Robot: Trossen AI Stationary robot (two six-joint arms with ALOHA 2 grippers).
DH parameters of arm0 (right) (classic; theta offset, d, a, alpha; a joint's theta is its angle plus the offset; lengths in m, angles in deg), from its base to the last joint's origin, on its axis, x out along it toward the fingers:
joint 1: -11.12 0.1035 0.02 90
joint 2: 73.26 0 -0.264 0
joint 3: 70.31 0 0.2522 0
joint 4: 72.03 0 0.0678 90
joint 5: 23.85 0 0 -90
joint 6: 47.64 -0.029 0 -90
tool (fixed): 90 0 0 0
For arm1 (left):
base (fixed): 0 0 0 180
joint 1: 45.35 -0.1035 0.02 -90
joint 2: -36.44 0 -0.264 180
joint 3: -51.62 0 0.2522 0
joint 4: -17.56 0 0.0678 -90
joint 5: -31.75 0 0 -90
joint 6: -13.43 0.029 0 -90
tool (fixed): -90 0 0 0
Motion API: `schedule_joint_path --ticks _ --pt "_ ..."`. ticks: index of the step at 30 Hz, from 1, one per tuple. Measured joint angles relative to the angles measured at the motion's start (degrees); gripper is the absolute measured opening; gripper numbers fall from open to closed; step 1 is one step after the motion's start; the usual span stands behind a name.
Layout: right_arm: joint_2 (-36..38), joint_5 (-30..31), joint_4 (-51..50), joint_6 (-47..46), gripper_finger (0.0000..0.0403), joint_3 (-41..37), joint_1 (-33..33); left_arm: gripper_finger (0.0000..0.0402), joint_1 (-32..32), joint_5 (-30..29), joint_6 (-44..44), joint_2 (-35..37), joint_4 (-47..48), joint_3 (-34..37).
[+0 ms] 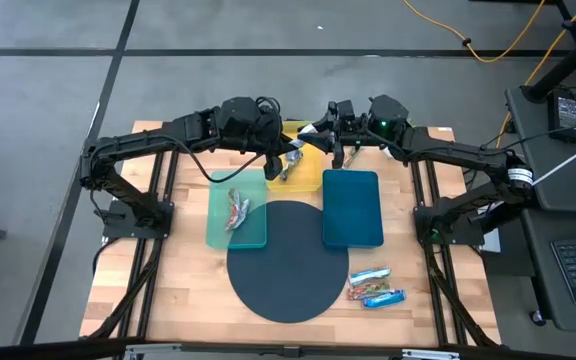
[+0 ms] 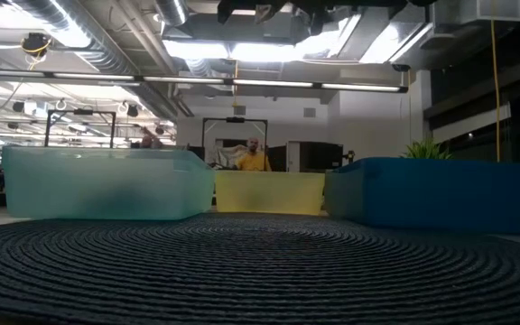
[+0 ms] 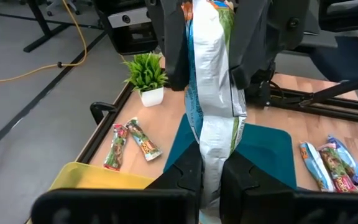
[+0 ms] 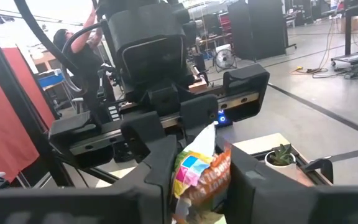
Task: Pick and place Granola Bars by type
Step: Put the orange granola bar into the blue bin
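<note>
Nearest the front edge, two blue-white bars [image 1: 372,286] lie on bare wood beside the round mat [image 1: 286,262]. Two red bars [image 1: 236,208] rest in the green tray [image 1: 238,210]. Farther back, over the yellow tray [image 1: 303,172], the left gripper [image 1: 280,166] is clamped on one bar [image 3: 213,93] (held upright), and the right gripper [image 4: 197,171] has its fingers on that bar's other end.
</note>
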Motion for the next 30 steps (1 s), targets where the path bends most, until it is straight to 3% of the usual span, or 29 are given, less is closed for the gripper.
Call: schedule_joint_path --ticks 7,18,25,30 --pt "0.0 0.0 -0.12 0.0 0.0092 0.0 0.0 0.0063 -0.08 -0.02 -3.04 0.26 2.44 -0.19" --pt "0.46 -0.31 -3.02 0.75 0.0088 0.0 0.0 0.0163 0.01 -2.99 -2.74 2.27 15.97 -11.13" --pt "4.55 0.39 -17.28 8.6 0.0088 0.01 -0.11 0.0174 0.18 -3.04 -2.45 3.68 15.5 -11.42" --pt "10.05 4.99 -32.89 14.73 0.0088 0.0 -0.13 0.0169 0.23 -2.99 -2.45 2.94 15.69 -11.36"
